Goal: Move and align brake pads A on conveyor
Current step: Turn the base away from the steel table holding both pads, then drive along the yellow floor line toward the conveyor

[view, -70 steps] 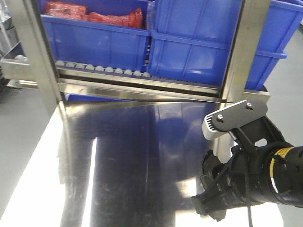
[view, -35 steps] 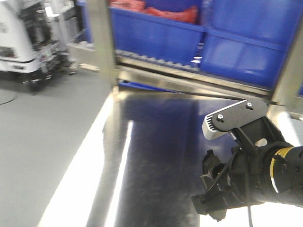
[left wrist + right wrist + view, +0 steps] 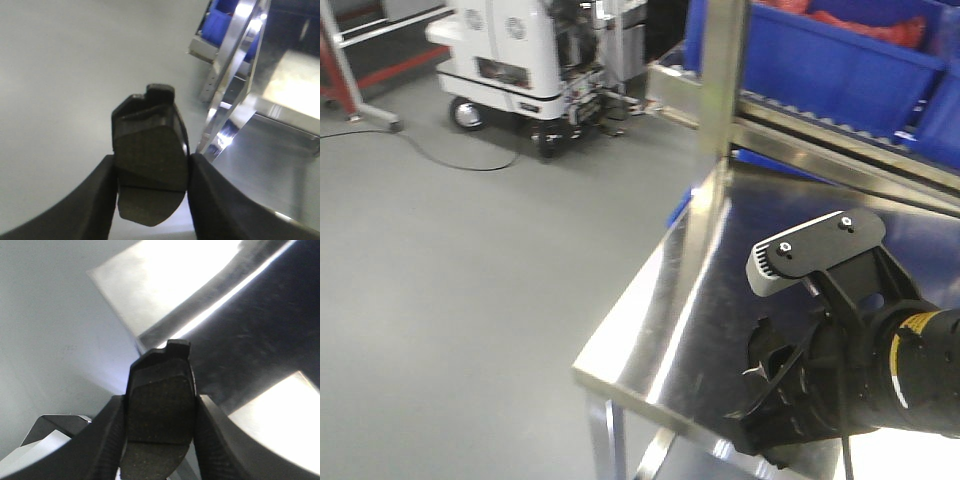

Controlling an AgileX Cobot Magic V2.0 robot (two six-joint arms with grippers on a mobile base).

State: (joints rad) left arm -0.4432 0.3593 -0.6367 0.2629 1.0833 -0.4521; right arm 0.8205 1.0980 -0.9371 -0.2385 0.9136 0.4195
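Observation:
Each wrist view shows a dark-grey brake pad held upright, with a groove across its middle. My left gripper (image 3: 151,167) is shut on one brake pad (image 3: 150,142) and hangs over grey floor, left of the steel table's edge. My right gripper (image 3: 160,407) is shut on another brake pad (image 3: 161,390) above the steel table's corner. In the front view my right arm (image 3: 880,375) fills the lower right, with its wrist camera mount (image 3: 815,250) on top. The conveyor is out of view.
A shiny steel table (image 3: 720,290) has its corner at lower centre. Behind it stands a roller rack with blue bins (image 3: 820,60) and a steel post (image 3: 725,70). A white wheeled machine (image 3: 510,50) and a cable (image 3: 440,155) sit on the grey floor at left.
The front view has swung left: the rack and bins slid to the upper right, and floor and the white machine came into view. My right arm keeps its place in the frame.

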